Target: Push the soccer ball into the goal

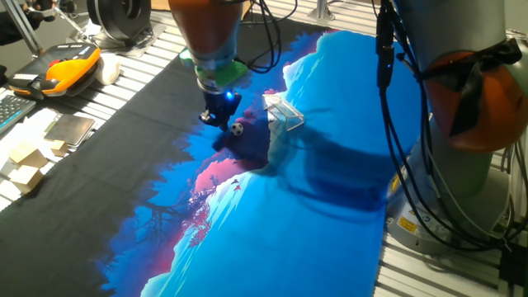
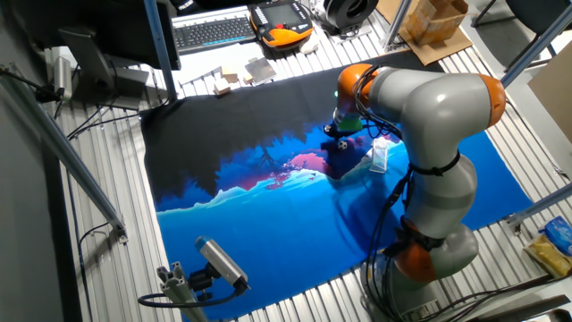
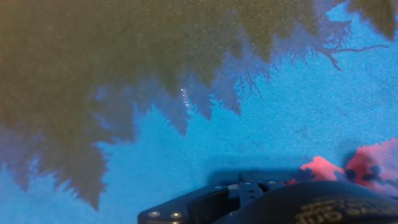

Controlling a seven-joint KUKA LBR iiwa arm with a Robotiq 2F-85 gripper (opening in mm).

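The soccer ball (image 1: 238,127) is a tiny white ball with black patches. It lies on the blue mat just right of my gripper (image 1: 217,120). The gripper is low over the mat with its dark fingers together and nothing between them. The goal (image 1: 283,114), a small white frame with translucent netting, stands a short way to the right of the ball. In the other fixed view the ball (image 2: 342,143) sits just below the gripper (image 2: 340,131), with the goal (image 2: 379,154) beyond it to the right. The hand view shows only mat and the hand's dark housing (image 3: 267,202); ball and goal are out of view there.
A blue, black and pink printed mat (image 1: 330,181) covers the table. An orange teach pendant (image 1: 70,66), a keyboard (image 2: 213,30) and small cardboard pieces (image 1: 25,165) lie at the far edge. The arm's grey base (image 2: 433,250) stands beside the mat.
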